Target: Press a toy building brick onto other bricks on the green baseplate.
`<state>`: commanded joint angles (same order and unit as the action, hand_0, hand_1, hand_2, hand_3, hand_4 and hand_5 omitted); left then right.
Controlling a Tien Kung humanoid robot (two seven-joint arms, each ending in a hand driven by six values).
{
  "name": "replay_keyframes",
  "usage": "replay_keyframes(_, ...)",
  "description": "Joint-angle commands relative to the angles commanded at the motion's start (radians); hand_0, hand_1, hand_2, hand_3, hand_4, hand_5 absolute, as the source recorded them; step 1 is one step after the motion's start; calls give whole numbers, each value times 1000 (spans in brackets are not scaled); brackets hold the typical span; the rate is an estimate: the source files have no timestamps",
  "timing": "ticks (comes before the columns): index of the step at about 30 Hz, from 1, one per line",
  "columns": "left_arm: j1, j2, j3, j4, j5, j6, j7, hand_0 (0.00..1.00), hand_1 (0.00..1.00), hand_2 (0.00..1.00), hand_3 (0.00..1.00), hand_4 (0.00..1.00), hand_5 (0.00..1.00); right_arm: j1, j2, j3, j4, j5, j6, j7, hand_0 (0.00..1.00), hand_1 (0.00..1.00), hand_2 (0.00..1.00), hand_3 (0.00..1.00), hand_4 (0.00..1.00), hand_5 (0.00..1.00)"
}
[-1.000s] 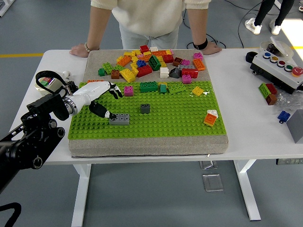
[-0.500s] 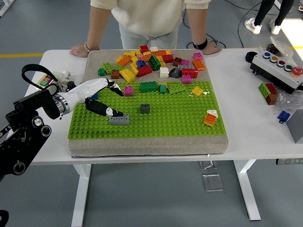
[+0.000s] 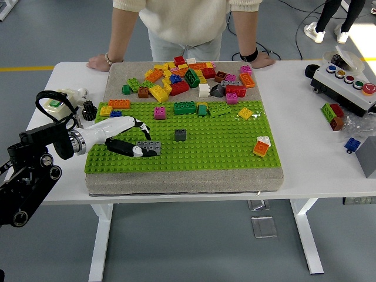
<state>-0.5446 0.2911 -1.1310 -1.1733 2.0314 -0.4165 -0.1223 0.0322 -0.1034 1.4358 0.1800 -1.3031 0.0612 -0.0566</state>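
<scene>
Reaching in from the left, the left hand (image 3: 126, 138) lay low over the green baseplate (image 3: 217, 150), its fingers (image 3: 141, 151) curled around the left end of the grey brick (image 3: 149, 147). That brick sat on the plate's near-left area, long axis running left to right, so it extended rightward from the hand. A dark grey brick (image 3: 180, 135) stood near, to the right and slightly farther back. Only this arm was in view. A person (image 3: 188, 23) leaned both hands on the worktop's far edge.
</scene>
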Motion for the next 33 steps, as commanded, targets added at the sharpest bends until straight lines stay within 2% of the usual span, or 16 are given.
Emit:
replay_keyframes(13,0,-10,26,51,24,25,-5,998,969,939,699,998,849,2,2,-4,0,2,-1,-1,761,687,731,696,977,497)
replay_keyframes(33,-6,-31,37,91,20,47,-7,998,965,939,686,998,838,3,4,-9,0,4,-2,-1,761,687,731,696,978,499)
